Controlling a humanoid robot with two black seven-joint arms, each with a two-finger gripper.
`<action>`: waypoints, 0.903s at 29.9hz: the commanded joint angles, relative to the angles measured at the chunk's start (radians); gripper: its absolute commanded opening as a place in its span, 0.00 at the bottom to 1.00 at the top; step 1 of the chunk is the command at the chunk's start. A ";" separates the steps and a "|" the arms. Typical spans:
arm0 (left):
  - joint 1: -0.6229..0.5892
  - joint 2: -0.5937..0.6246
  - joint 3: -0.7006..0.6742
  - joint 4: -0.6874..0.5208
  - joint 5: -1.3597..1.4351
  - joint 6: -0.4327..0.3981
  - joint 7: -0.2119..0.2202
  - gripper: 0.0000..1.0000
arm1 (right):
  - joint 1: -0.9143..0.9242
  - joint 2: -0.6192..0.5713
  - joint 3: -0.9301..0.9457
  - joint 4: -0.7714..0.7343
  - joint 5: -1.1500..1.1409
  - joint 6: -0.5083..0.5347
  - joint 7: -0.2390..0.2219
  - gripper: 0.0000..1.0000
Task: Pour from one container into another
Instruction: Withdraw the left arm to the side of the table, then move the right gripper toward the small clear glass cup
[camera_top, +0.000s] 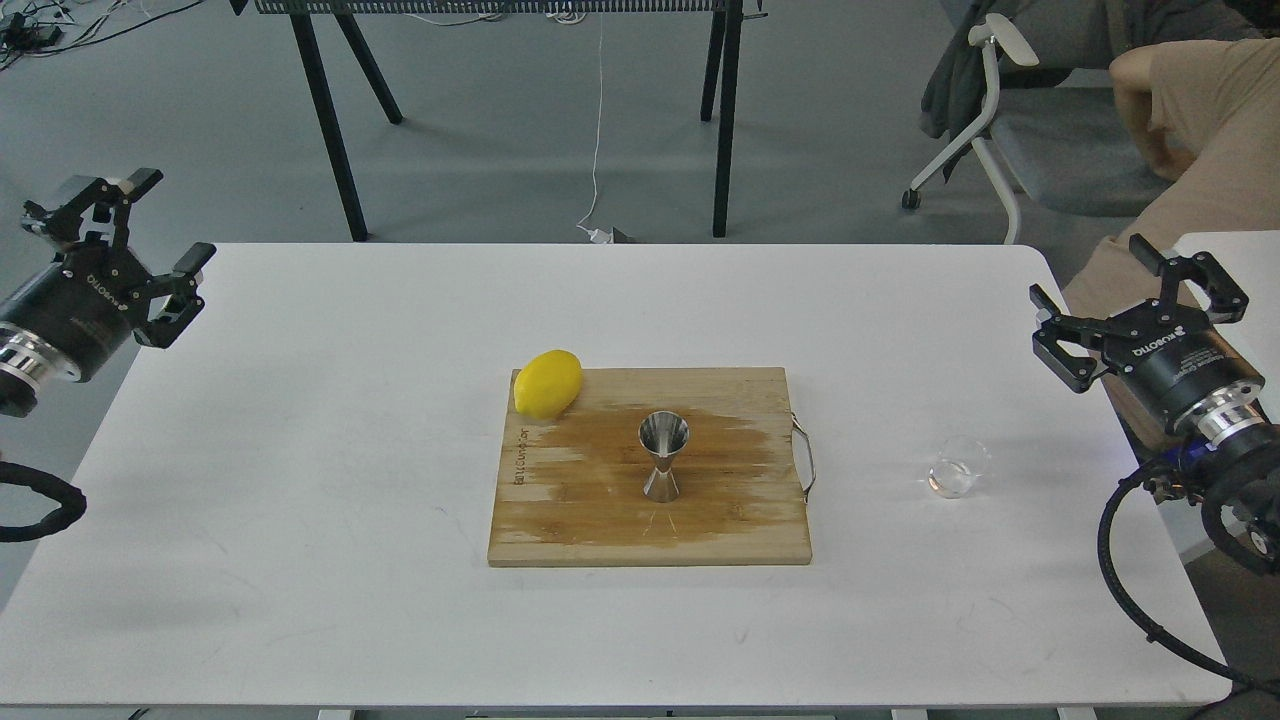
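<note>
The steel hourglass jigger stands upright near the middle of the wooden cutting board. The small clear glass cup sits on the white table to the right of the board. My right gripper hovers open at the table's right edge, above and to the right of the cup, with nothing in it. My left gripper is open and empty at the table's far left edge, well away from both containers.
A yellow lemon rests on the board's back left corner. The board has a metal handle on its right side. A person and a chair are at the back right, black table legs behind.
</note>
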 joint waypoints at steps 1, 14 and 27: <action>0.007 -0.008 0.001 0.001 -0.011 0.000 0.000 0.86 | -0.098 -0.118 0.000 0.122 0.117 0.000 -0.001 0.99; 0.013 -0.064 0.001 0.001 -0.115 0.000 0.000 0.86 | -0.314 -0.194 -0.014 0.335 0.237 -0.333 -0.003 0.99; 0.013 -0.063 0.005 0.005 -0.113 0.000 0.000 0.86 | -0.264 0.033 -0.015 0.203 0.154 -0.561 -0.031 0.99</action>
